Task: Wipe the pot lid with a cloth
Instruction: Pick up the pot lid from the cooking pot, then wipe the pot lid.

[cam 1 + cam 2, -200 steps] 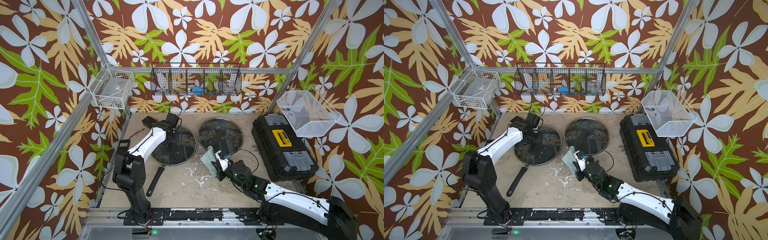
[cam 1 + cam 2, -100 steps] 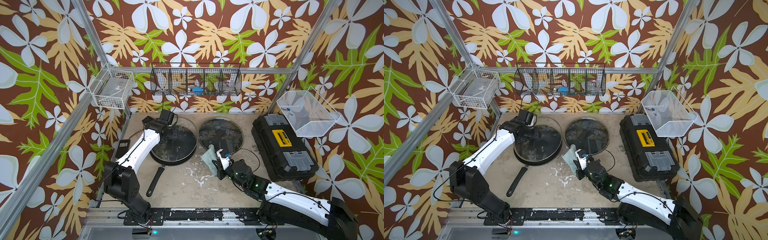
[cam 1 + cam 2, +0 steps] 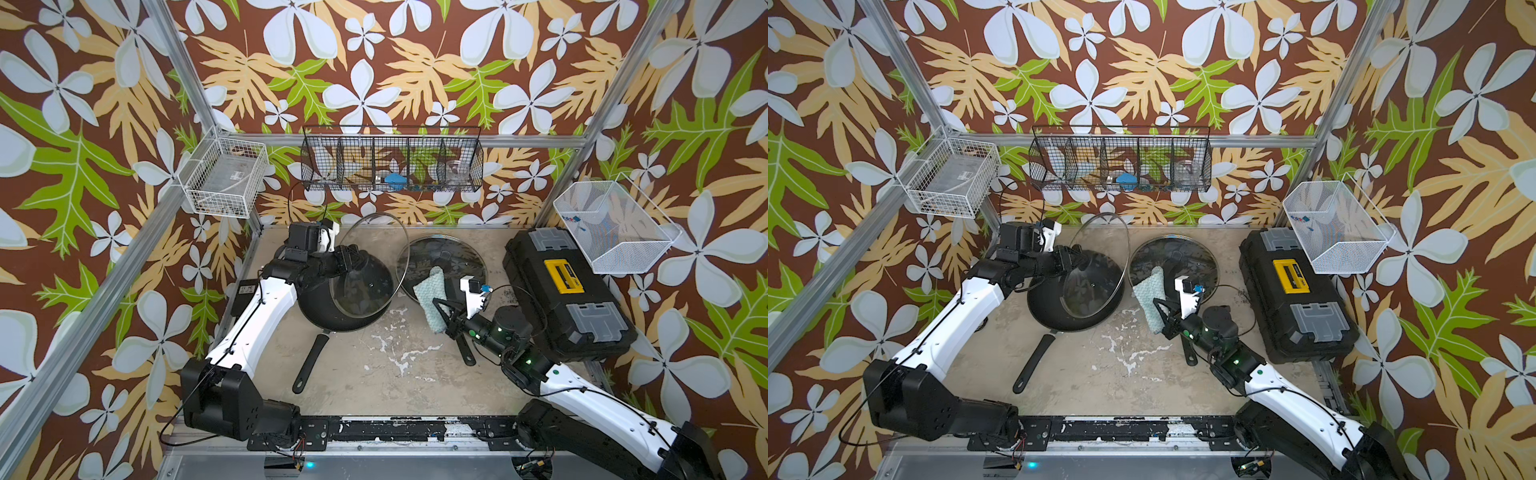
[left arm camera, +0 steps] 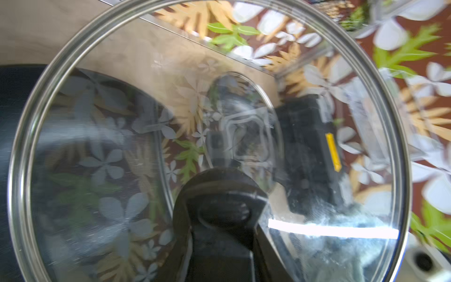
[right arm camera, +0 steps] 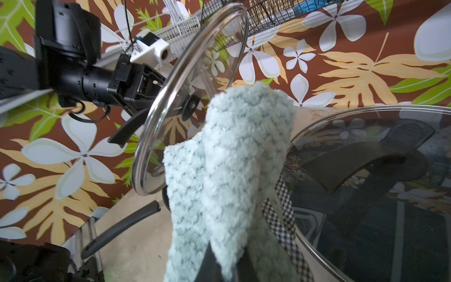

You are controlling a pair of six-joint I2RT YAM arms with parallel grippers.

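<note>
**Lid held up, cloth waiting beside it**

The left pincer [image 3: 351,258] was clenched on the handle of the pot lid [image 3: 374,286], holding the glass tilted almost on edge above the pan [image 3: 320,309], at about 10 o'clock on the desk [image 3: 395,386]. The right pincer [image 3: 442,309] was clamped on the cloth [image 3: 432,297], which hung at the lid's 3 o'clock, close to it but apart. The step looked like bringing lid and cloth together. Next, the cloth would likely need to travel toward 9 o'clock, meet the glass face and press lightly while the left arm braced. Both pincers' fingertips were hidden, one pair by the handle and the other by the cloth. Whether the cloth brushed the second lid [image 3: 449,253], lying flat behind it, could not be told. Reflections masked any dirt on the glass.
</note>
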